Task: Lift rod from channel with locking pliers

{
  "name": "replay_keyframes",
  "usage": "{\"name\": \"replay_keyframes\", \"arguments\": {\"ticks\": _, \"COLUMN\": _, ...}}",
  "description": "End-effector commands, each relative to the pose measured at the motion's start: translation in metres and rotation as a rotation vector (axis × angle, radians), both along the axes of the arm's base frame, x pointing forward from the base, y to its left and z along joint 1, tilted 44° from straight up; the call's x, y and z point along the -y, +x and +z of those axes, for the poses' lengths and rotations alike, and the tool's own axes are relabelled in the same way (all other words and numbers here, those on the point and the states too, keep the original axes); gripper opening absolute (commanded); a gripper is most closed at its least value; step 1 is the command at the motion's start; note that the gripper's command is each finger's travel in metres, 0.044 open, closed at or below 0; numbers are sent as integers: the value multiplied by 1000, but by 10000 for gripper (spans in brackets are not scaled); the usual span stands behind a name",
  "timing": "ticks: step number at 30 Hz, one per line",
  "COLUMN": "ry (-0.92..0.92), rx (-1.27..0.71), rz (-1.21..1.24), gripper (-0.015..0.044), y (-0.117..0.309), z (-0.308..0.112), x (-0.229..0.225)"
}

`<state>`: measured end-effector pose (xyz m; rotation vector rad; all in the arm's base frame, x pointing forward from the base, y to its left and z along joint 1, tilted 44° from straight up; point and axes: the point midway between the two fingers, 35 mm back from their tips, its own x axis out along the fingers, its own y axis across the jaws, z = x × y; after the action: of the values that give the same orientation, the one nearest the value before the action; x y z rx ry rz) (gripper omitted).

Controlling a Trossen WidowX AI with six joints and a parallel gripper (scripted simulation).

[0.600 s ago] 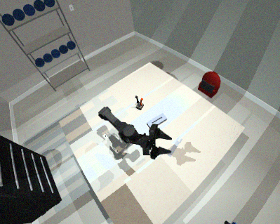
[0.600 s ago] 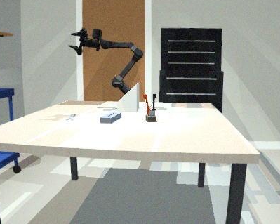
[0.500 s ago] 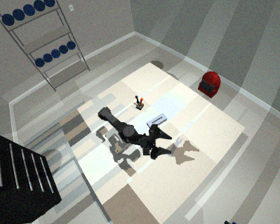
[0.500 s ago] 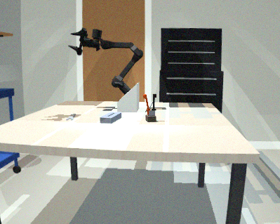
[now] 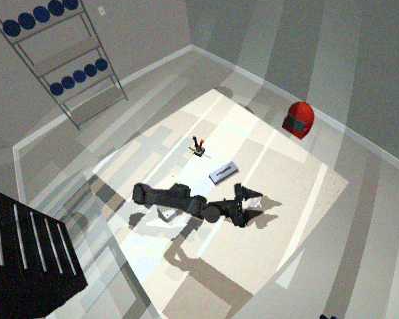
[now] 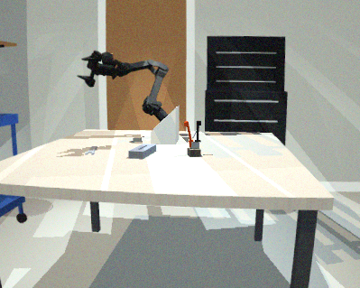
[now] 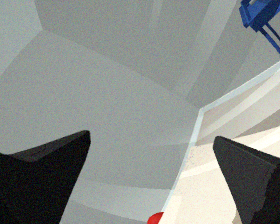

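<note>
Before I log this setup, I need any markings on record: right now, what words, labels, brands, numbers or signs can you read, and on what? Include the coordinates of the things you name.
None can be read in any view.
Black drawer cabinet (image 5: 36, 257) (image 6: 245, 80): only pale handles, no lettering.
Grey channel block (image 5: 217, 178) (image 6: 143, 152): the dark mark on top is a slot, not text.

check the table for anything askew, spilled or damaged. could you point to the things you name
Nothing looks spilled or damaged. The pliers (image 5: 198, 149) (image 6: 193, 144) stand in their holster (image 5: 200, 152) (image 6: 194, 153), and the channel block (image 5: 217, 177) (image 6: 142, 153) lies flat. The handles splay apart, but that fits open pliers.
</note>
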<state>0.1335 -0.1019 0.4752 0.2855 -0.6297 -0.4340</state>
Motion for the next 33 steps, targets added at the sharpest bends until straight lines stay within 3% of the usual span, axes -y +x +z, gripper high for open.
{"name": "replay_keyframes", "arguments": {"ticks": 1, "ry": -13, "rx": -128, "rz": 77, "gripper": 440, "y": 47, "z": -28, "x": 7}}
{"name": "replay_keyframes", "arguments": {"ticks": 8, "ry": -103, "rx": -350, "rz": 254, "gripper": 440, "y": 123, "z": -82, "x": -28}}
{"name": "replay_keyframes", "arguments": {"ticks": 14, "ry": -249, "rx": -538, "rz": 392, "gripper": 440, "y": 174, "z": -138, "x": -85}}
{"name": "replay_keyframes", "arguments": {"ticks": 23, "ry": -273, "rx": -646, "rz": 433, "gripper": 440, "y": 190, "z": -168, "x": -103}}
{"name": "replay_keyframes", "arguments": {"ticks": 28, "ry": -156, "rx": -995, "rz": 451, "gripper": 440, "y": 212, "z": -250, "x": -114}}
{"name": "replay_keyframes", "arguments": {"ticks": 33, "ry": -81, "rx": -1429, "rz": 395, "gripper": 440, "y": 204, "z": -343, "x": -126}}
